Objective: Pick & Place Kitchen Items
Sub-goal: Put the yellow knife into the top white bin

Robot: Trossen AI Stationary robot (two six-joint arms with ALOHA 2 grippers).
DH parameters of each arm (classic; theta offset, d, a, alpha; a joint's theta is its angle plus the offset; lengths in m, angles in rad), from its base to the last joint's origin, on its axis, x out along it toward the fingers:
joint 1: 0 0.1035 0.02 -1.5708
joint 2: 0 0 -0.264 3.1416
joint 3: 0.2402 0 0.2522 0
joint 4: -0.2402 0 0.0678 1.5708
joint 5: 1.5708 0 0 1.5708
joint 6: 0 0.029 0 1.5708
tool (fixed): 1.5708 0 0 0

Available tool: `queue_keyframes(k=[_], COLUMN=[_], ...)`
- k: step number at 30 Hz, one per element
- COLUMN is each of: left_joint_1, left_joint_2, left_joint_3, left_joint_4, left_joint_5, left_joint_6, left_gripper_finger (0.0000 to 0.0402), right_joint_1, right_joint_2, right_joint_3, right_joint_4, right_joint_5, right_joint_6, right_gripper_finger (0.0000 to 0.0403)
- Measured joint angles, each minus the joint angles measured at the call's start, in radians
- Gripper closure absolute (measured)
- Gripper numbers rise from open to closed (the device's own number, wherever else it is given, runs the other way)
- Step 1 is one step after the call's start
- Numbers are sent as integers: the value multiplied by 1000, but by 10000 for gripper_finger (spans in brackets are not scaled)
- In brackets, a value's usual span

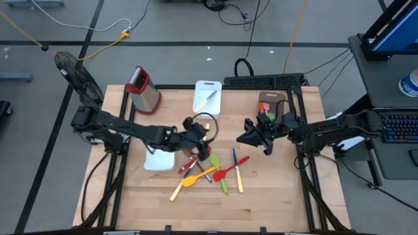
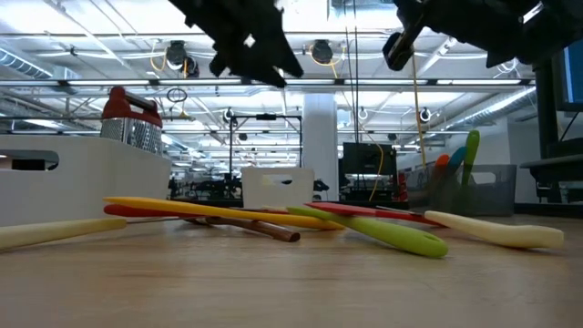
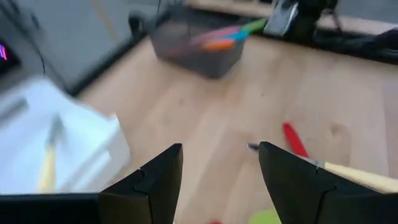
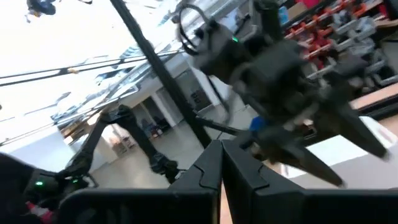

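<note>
A loose pile of small spoons and spatulas [image 1: 210, 171] lies flat on the pale wooden tabletop [image 1: 274, 196], near its middle, with handles crossing at odd angles. Among them are a yellow-orange spatula [image 1: 189, 182], a green spoon [image 1: 219, 171], a red spatula [image 1: 230, 168] and a red-handled piece [image 1: 187, 166]. Several more colourful utensils [image 1: 266, 112] sit in the brown tray [image 1: 261, 99].
</note>
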Motion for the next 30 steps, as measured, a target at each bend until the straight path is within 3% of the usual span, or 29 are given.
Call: queue_keyframes(k=[7,11,18,30], left_joint_1=[32,63,110,146], left_joint_2=[118,191,276,275], left_joint_3=[136,217,317,315], left_joint_4=[-245,-299,-521,-544], left_joint_5=[27,109,150,147], left_joint_6=[-340,-457,-704,-747], left_gripper_finger=[183,183,183,183], right_joint_1=[0,0,0,0], right_joint_2=[-55,-94,-165,-203], right_joint_3=[-31,-70,-137,-152], right_joint_4=[3,2,0,1], right_joint_5=[-27,-26,-22,-19], right_joint_6=[3,5,11,4], right_gripper_finger=[399,399,399,399])
